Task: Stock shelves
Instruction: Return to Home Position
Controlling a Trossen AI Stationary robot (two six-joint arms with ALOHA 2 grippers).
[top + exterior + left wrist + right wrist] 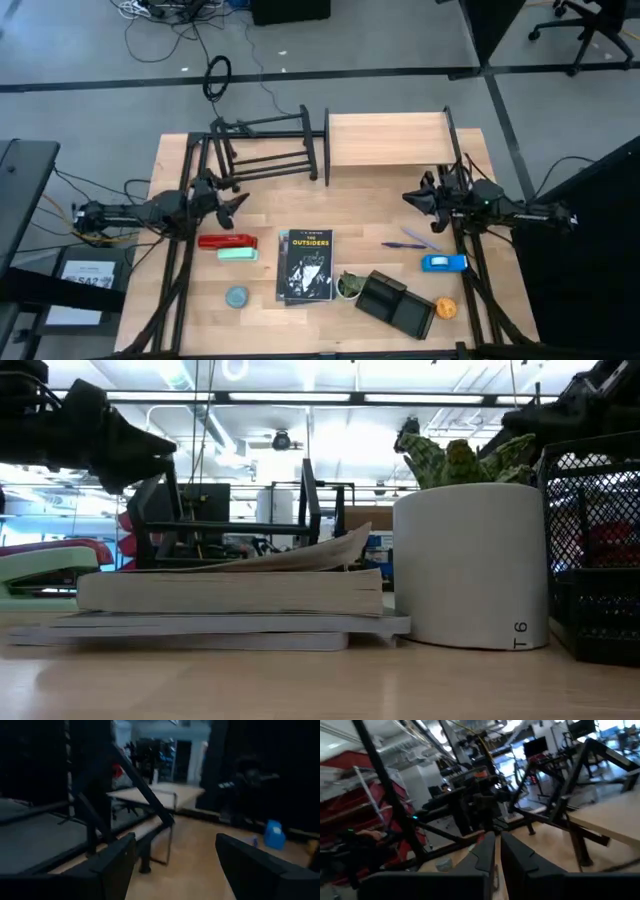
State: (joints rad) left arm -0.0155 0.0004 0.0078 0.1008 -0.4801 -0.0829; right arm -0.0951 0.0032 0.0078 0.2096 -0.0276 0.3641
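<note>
At the table's far edge we list black rack (265,150) beside wood shelf (385,140); left gripper (238,203), spread, and right gripper (408,197), pinched closed and empty, hang close, so a careless swing could clip an upright.

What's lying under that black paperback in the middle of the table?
The black paperback rests on at least one thinner, wider grey book, whose edges stick out beyond it on the wooden table. The cover underneath is hidden, so the title cannot be read.
</note>
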